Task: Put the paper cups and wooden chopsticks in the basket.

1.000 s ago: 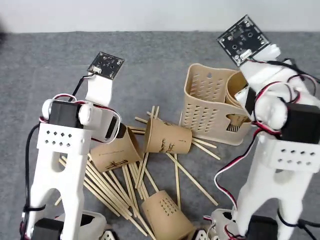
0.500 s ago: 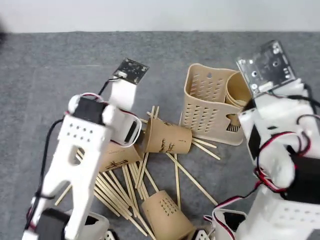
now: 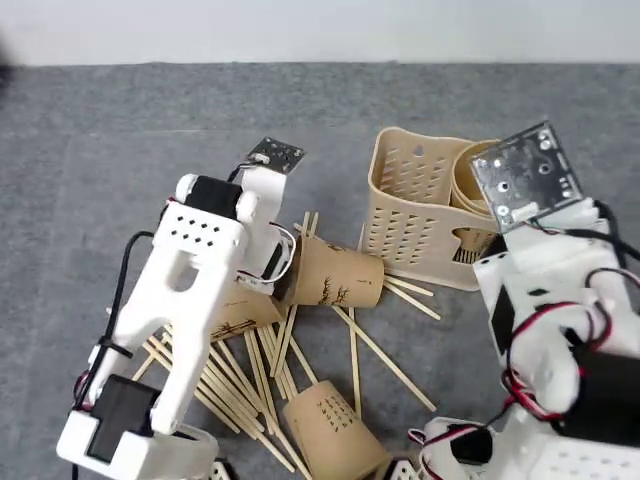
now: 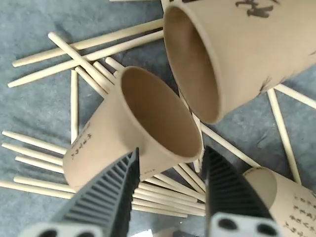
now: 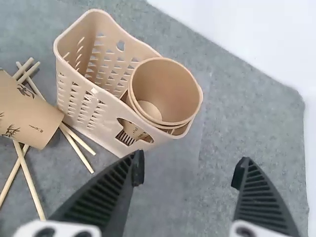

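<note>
A tan slotted basket (image 3: 420,210) stands at the back right with nested paper cups (image 3: 475,180) in one end. Three more paper cups lie on the carpet: one in the middle (image 3: 335,275), one under the left arm (image 3: 235,315), one at the front (image 3: 335,430). Wooden chopsticks (image 3: 380,355) lie scattered around them. My left gripper (image 4: 170,155) is open just above the rim of the left cup (image 4: 113,143), one finger on each side of its mouth. My right gripper (image 5: 190,163) hangs open over bare carpet beside the basket (image 5: 84,59).
Grey carpet covers the table, with free room left of and behind the basket. A white wall runs along the far edge. The right arm (image 3: 540,270) rises close beside the basket's right end.
The left arm has swung right and lowered toward the cups in the middle. The right arm has drawn back from the basket toward the front edge.
</note>
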You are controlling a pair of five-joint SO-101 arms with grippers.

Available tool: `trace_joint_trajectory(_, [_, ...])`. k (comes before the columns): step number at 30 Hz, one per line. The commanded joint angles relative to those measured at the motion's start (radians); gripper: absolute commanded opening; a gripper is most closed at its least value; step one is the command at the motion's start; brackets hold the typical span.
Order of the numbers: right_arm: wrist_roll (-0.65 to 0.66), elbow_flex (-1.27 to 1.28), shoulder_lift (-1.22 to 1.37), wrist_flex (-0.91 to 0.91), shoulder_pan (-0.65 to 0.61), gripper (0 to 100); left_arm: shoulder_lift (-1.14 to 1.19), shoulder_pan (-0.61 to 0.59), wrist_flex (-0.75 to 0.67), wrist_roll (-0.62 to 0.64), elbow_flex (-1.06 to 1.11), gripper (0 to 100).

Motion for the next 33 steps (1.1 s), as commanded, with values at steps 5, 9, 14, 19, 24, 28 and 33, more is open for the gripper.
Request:
trace_joint_trajectory(5, [-0.015, 0.0, -0.018, 0.031, 0.01, 29.9, -0.006, -0.094, -0.008, -0.075, -0.021, 13])
trace_joint_trajectory(9, [-0.015, 0.0, -0.018, 0.031, 0.01, 29.9, -0.006, -0.094, -0.009, -0.098, 0.015, 10])
trace_joint_trajectory(14, [-0.015, 0.0, -0.018, 0.031, 0.01, 29.9, -0.006, -0.095, -0.015, -0.135, 0.035, 3])
trace_joint_trajectory(19, [-0.015, 0.0, -0.018, 0.031, 0.01, 29.9, -0.018, -0.1, -0.015, -0.133, 0.028, 3])
trace_joint_trajectory(24, [-0.015, 0.0, -0.018, 0.033, 0.01, 29.9, -0.018, -0.129, 0.034, -0.115, -0.074, 12])
trace_joint_trajectory(28, [-0.015, 0.0, -0.018, 0.033, 0.01, 29.9, -0.015, -0.183, 0.041, -0.071, -0.14, 22])
trace_joint_trajectory(33, [-0.015, 0.002, -0.013, 0.035, 0.01, 29.9, -0.006, -0.206, -0.026, -0.072, -0.108, 23])
